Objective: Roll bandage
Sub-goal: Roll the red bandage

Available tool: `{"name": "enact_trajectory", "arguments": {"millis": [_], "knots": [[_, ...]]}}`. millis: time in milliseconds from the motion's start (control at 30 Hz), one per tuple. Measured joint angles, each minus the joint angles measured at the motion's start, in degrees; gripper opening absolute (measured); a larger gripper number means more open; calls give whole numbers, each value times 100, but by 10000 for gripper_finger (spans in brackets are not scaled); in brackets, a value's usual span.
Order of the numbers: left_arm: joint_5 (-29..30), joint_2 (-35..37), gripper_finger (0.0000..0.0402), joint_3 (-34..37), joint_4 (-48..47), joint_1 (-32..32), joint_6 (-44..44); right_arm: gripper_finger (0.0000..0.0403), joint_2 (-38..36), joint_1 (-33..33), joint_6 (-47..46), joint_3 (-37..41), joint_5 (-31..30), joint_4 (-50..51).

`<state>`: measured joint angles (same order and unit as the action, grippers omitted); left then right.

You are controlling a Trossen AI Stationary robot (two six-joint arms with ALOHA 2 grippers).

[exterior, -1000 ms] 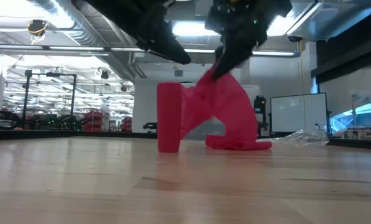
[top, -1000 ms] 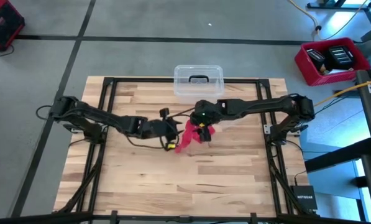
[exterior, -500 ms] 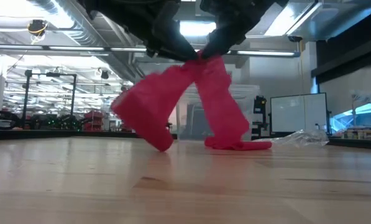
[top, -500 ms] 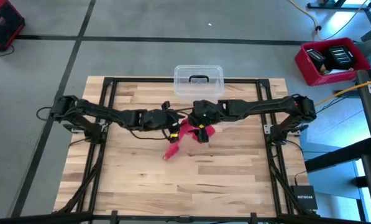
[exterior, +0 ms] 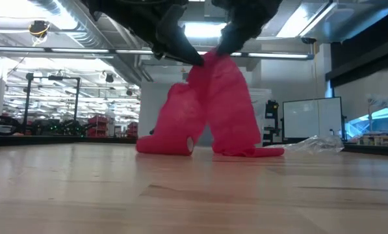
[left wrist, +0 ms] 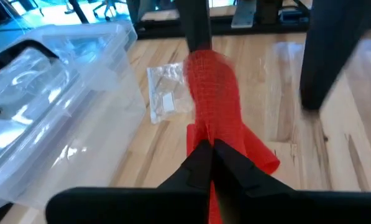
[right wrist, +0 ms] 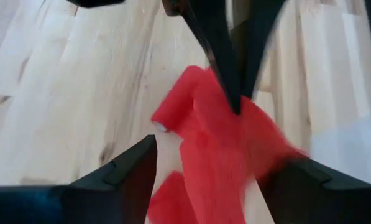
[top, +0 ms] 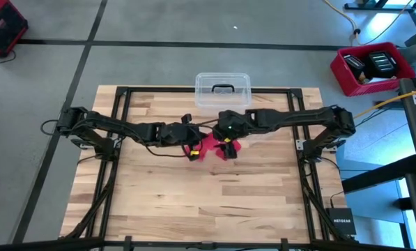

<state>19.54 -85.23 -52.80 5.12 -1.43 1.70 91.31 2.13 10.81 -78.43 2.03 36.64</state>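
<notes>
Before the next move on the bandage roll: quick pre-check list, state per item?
1. Left gripper shut on the bandage: ok, fingers pinch the red strip.
2. Right gripper open: ok, fingers stand wide either side of the fabric, no grip.
3. Rolled end lying on the table: ok.
4. Strip flat and untwisted: not ok, it is bunched and draped.
5. Plastic wrapper off the bandage: ok, beside it.
6. Clear box away from both arms: ok.

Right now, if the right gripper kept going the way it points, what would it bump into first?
Probably the soft bright red fabric bandage. It already fills the space between the right gripper and its open fingers, with the wooden table just beyond, though depth is unclear.
</notes>
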Motion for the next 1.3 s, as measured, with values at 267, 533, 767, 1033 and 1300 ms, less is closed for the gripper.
{"name": "enact_trajectory", "arguments": {"millis": [267, 533, 767, 1033, 1300], "knots": [[73, -4, 3, 3, -98, 0, -23, 252, -57, 13, -251, -1283, -3, 2316], [282, -2, 45, 0, 18, 407, -102, 252, -56, 9, -347, -954, 384, 2369], [285, 120, 148, -146, -804, 680, -291, 252, -50, 9, -354, 259, 669, 1255], [-45, 507, 180, -167, -2961, -157, -1126, 252, -48, 7, -695, 1563, 857, -73], [61, 437, 180, 1086, -2381, -776, -2324, 252, -48, -278, -1171, 2607, 959, -2895]]}}
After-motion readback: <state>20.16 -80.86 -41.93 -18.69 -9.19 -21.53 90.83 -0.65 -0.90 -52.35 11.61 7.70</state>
